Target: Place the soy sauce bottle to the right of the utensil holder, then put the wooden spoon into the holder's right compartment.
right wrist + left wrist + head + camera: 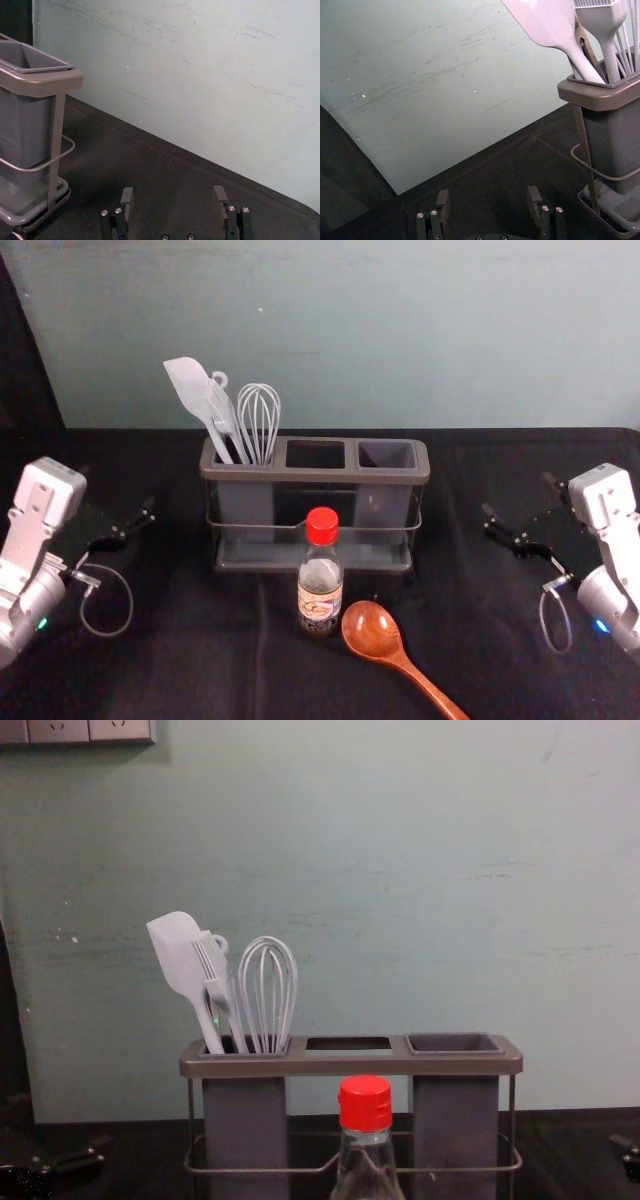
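In the head view my left gripper [118,502] is at the left edge and my right gripper [518,502] at the right, both clear of everything. Fingers stand wide apart on the left gripper [491,205] and right gripper [173,205], nothing between them. The soy sauce bottle [320,580], red-capped, stands upright in front of the utensil holder [315,474]; the chest view shows the bottle [366,1112] before the holder [350,1065]. The wooden spoon [372,631] lies right of the bottle, handle towards the front. The holder's right compartment [388,454] is empty.
A white spatula [190,390], a brush and a whisk [259,420] stand in the holder's left compartment. Behind the black-covered table [200,660] rises a pale wall [400,340]. Dark cloth lies between the holder and my right gripper.
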Controlling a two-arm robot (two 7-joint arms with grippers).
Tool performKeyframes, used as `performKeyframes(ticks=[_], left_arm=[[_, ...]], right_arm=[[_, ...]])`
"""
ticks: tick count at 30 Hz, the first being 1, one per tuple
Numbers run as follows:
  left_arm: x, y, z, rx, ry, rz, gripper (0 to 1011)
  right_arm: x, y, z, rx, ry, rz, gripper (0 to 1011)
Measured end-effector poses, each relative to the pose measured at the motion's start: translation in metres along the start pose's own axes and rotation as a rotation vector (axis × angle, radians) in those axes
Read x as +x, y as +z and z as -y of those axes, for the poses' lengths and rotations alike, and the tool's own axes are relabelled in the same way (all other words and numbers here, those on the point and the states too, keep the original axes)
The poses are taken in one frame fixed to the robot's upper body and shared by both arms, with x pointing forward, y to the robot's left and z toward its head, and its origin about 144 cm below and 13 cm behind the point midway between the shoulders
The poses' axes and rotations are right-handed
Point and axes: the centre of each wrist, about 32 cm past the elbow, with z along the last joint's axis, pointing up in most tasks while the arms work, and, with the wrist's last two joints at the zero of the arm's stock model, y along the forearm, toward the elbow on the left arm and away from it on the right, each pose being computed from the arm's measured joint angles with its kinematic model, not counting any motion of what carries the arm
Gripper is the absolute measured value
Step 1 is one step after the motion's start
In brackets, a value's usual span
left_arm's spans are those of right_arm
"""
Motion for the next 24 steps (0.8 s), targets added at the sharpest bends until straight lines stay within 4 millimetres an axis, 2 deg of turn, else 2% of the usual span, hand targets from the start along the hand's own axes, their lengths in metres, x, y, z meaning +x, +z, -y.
performKeyframes(ticks=[24], left_arm=[[0.0, 0.0, 0.0, 0.0, 0.0, 0.0, 1011]], right_arm=[[0.0, 0.0, 0.0, 0.0, 0.0, 0.0, 1004]])
